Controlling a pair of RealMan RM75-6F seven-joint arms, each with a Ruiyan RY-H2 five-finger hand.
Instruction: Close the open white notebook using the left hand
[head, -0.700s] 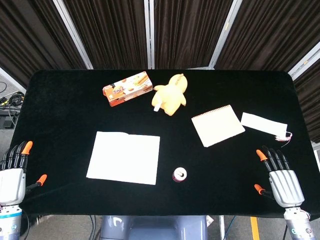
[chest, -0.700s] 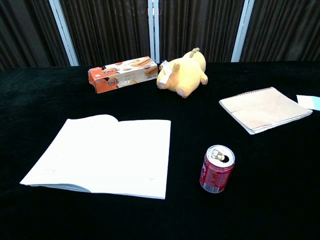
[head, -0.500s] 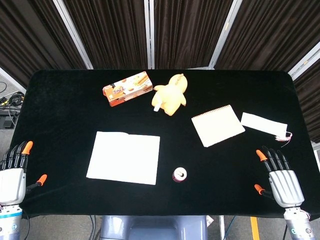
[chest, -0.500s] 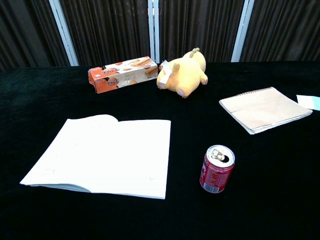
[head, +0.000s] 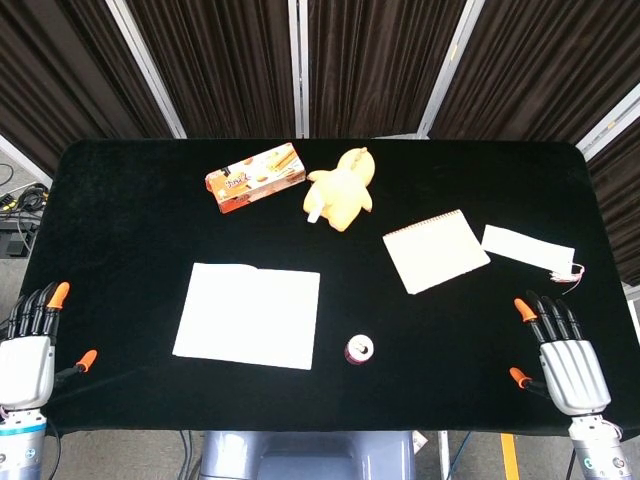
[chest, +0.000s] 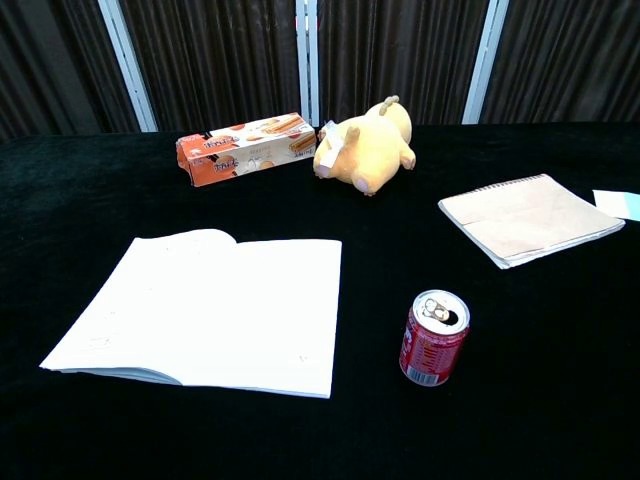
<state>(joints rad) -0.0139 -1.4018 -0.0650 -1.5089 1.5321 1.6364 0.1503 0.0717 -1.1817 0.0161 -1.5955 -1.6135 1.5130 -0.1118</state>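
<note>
The white notebook (head: 248, 316) lies open on the bench (head: 130, 210), untouched. The left hand (head: 27, 362) and right hand (head: 567, 365) rest at the near corners, fingers spread wide, holding nothing.

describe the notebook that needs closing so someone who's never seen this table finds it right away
On the black table, look at the near left part, just left of the red can. The open white notebook lies flat there with blank pages spread. Unlike the tan spiral notebook on the right, which is closed and wire-bound, this one is plain white, larger, and open.
</note>
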